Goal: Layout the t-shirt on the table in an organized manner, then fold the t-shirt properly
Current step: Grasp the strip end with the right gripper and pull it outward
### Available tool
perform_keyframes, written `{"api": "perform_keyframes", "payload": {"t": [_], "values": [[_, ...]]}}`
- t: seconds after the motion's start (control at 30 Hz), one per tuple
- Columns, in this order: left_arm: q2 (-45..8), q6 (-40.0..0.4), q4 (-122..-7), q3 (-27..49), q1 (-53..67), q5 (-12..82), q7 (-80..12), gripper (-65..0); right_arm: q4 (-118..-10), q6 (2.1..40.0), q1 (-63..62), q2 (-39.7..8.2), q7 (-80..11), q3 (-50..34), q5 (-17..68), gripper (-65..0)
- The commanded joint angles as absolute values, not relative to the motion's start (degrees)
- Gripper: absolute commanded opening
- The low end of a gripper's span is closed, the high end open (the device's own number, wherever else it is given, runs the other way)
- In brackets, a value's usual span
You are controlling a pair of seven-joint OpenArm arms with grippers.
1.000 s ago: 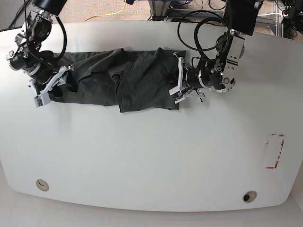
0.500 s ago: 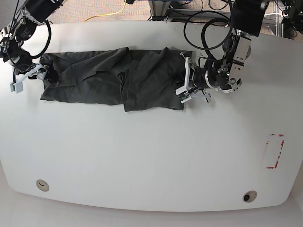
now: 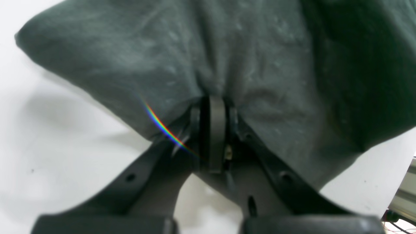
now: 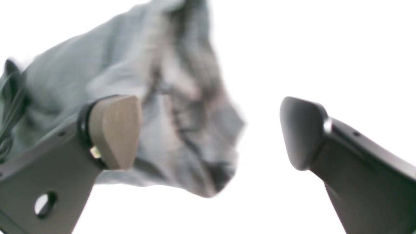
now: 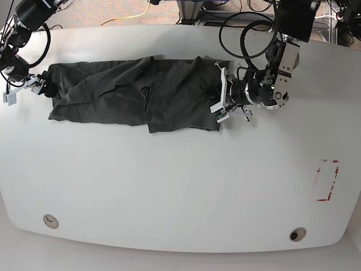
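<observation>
The dark grey t-shirt [image 5: 135, 96] lies stretched out as a long band across the far half of the white table [image 5: 180, 186], with folds bunched at its middle. My left gripper [image 5: 221, 95] is shut on the shirt's right edge; in the left wrist view its fingers [image 3: 217, 130] pinch the cloth [image 3: 227, 55], which fans out ahead of them. My right gripper [image 5: 23, 86] is open at the shirt's left end. In the right wrist view a blurred corner of the t-shirt [image 4: 182, 107] hangs between the spread fingers [image 4: 113, 130], unclamped.
A red dashed rectangle [image 5: 326, 180] is marked near the table's right edge. Two grommet holes [image 5: 51, 220] [image 5: 296, 234] sit near the front edge. Black cables [image 5: 248, 39] loop above the left arm, and a yellow cord [image 5: 132, 17] lies beyond the far edge.
My right gripper moved left and up, from over the shirt's left part to just past its left end, and the shirt now lies longer and flatter. The left gripper shifted slightly right.
</observation>
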State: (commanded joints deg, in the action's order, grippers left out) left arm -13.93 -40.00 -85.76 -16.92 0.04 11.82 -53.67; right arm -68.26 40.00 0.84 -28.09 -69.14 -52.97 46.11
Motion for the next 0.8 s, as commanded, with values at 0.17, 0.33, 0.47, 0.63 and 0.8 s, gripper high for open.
{"api": "perform_keyframes", "payload": {"t": [0.17, 0.33, 0.47, 0.63, 0.8], "values": [[-14.55, -40.0, -85.85, -16.92, 0.04, 11.91, -53.67, -63.1, -64.4, 40.0, -0.48, -29.85, -67.91, -52.97, 46.11, 0.0], [-14.64, -40.0, -85.85, -16.92, 0.04, 11.91, -53.67, -62.9, -62.37, 40.0, -1.27, -30.81, -64.57, -51.03, 46.11, 0.0], [-15.6, -40.0, -85.76, -16.92, 0.04, 11.82, -53.67, -62.9, -62.29, 40.0, -1.71, -31.25, -63.16, -47.16, 46.2, 0.0], [-16.84, -40.0, -85.67, -16.92, -0.48, 11.82, -53.58, -62.9, -62.29, 40.0, -1.71, -29.67, -62.99, -45.14, 46.55, 0.0], [-19.3, -40.0, -85.67, -16.92, -0.48, 11.91, -53.49, -62.9, -62.73, 40.0, -1.36, -27.38, -63.34, -45.14, 46.55, 0.0]]}}
